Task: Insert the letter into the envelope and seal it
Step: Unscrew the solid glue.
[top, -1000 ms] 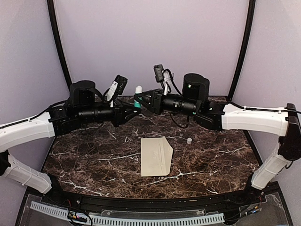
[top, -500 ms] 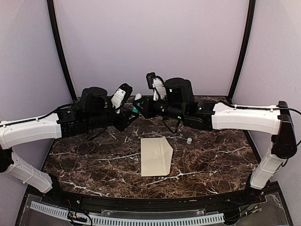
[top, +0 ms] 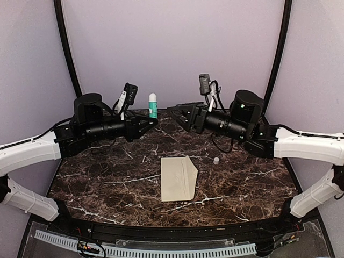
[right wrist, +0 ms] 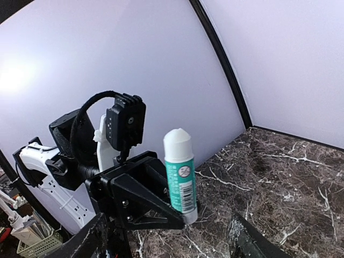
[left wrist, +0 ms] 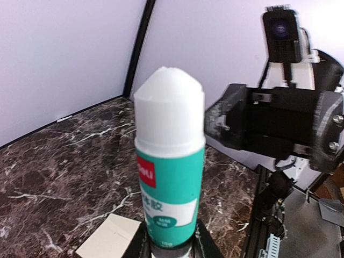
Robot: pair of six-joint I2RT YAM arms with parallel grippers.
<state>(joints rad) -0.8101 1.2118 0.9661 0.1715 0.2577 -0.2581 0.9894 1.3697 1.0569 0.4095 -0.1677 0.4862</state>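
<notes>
While the left hand [top: 152, 121] pinches the base of an upright, uncapped green-and-white glue stick [top: 153, 104] over the back of the worktop [top: 97, 183], the envelope [top: 178, 178] lies flat near the worktop's middle, apart from both hands. Just right of it sits a small white cap [top: 216, 160]. Facing the glue stick, the right hand [top: 177, 114] is spread, touching nothing.

A teal-and-white glue stick [top: 153, 105] stands upright over the dark marble table's [top: 107, 183] far edge. A small white cap [top: 216, 160] lies on the table, well to the glue stick's right.
</notes>
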